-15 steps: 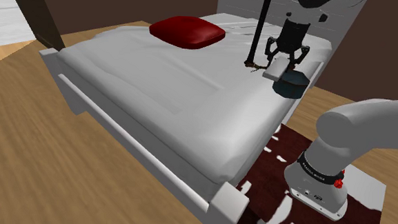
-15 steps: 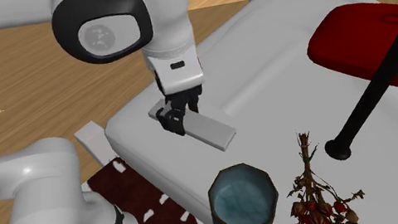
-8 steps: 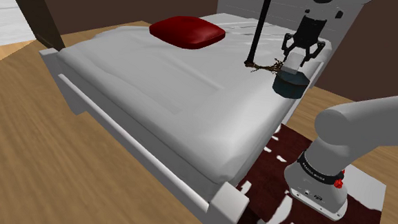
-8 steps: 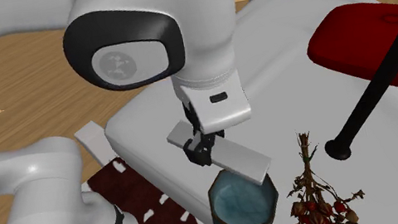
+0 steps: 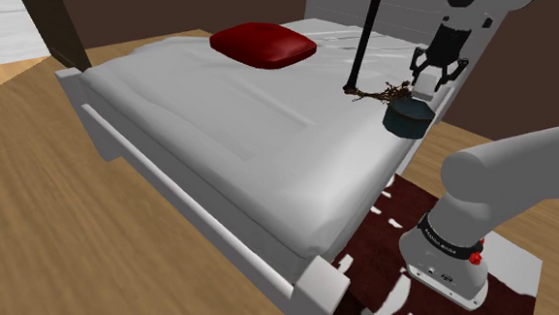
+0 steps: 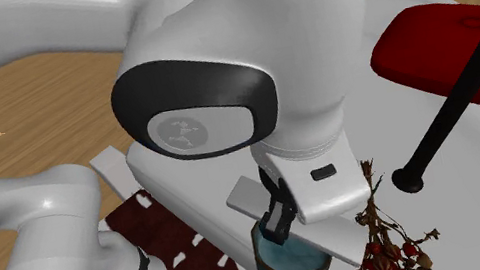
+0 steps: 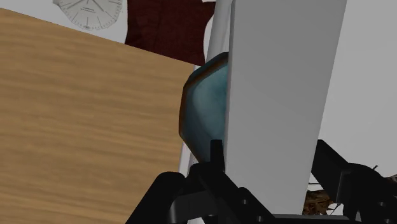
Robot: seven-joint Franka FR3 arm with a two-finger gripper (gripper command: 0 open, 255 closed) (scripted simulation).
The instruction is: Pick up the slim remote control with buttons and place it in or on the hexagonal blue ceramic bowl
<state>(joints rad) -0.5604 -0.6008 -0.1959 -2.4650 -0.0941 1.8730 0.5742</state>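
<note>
- Remote control (image 7: pixel 280 102): a slim, flat slab with straight edges, drawn plain pale grey, with no buttons that I can make out. It hangs in the air above the bowl (image 7: pixel 203 114), clear of the bed (image 5: pixel 240 131).
- The gripper (image 7: pixel 270 162) is closed on it across the narrow width, one black finger on each long edge. Much of the slab runs out ahead of the fingers, over the bowl's rim.
- Handling, as I judge it: light and rigid, so it will not sag or bend in the grip. The smooth, hard edges could slip or pivot between two fingers, the more so with that much overhang. A hold across the width near the middle looks soundest.
- It is probably not fragile, but a long drop onto a hard bowl seems unwise.
- The bowl is faceted, thick-walled and glossy dark teal-blue, with a browner rim. It stands at the edge of the mattress.
- The slab looks clearly longer than the bowl is wide, so it may come to rest slanted against the rim.
- The bed is smooth, white and soft-looking.
- A dried sprig (image 6: pixel 378 237) with red berries lies just beside the bowl, and a dark red pillow (image 5: pixel 263 42) is well apart.
</note>
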